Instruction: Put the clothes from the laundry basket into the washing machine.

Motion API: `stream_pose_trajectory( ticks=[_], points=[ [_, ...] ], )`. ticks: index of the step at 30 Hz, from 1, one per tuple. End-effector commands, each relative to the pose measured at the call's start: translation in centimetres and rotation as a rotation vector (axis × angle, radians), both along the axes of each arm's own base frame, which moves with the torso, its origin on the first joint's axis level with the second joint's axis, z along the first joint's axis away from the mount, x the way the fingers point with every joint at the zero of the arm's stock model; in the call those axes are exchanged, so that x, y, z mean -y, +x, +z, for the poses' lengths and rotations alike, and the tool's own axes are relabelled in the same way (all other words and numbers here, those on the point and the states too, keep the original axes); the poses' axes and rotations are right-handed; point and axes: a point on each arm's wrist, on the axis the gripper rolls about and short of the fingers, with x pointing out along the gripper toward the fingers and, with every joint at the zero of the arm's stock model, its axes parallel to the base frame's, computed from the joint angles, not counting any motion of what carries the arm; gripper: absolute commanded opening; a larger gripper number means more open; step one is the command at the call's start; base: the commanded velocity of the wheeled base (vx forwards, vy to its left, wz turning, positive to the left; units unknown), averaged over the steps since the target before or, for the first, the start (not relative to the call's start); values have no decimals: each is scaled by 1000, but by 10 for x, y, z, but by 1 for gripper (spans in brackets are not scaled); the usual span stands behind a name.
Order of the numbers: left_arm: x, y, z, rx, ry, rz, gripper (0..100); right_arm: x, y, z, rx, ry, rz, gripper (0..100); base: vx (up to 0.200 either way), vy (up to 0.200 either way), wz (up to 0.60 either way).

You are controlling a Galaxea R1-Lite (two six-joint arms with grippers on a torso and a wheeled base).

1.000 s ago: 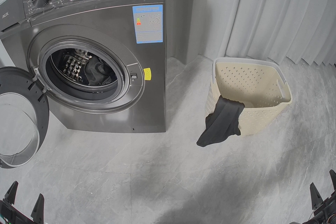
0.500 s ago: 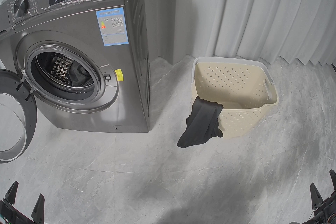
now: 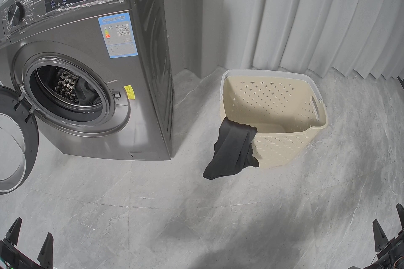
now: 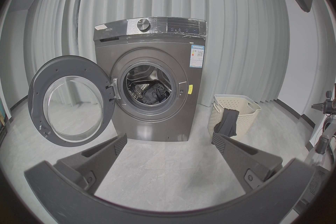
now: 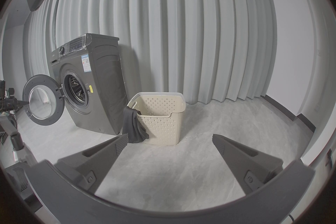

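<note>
A grey washing machine [image 3: 84, 72] stands at the left with its round door [image 3: 14, 139] swung open. Dark clothes [image 4: 150, 91] lie inside the drum [image 3: 71, 89]. A cream laundry basket [image 3: 273, 114] sits on the floor to the right of the machine. A dark garment [image 3: 231, 148] hangs over the basket's near rim and trails down to the floor. My left gripper [image 4: 168, 140] is open and low at the near left, far from the machine. My right gripper [image 5: 168, 140] is open at the near right, well short of the basket [image 5: 161, 119].
Pale pleated curtains [image 3: 303, 5] hang behind the basket and the machine. Grey marble-look floor [image 3: 189, 219] stretches between me and both objects. The open door juts out to the left of the machine front.
The head view has swung to the right: machine and basket have both slid leftward in the picture. Both grippers have moved, and the garment hangs as before.
</note>
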Motion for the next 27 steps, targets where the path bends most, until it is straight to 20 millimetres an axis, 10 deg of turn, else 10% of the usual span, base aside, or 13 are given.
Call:
stream_pose_trajectory(
  ticks=[1, 27],
  points=[
    [0, 1, -5, -9, 2, 1, 100, 0, 0, -5, -4, 0, 1, 100, 0, 0, 0],
    [0, 1, -5, -7, 0, 1, 100, 0, 0, -5, -6, -3, 2, 100, 115, 0, 0]
  ],
)
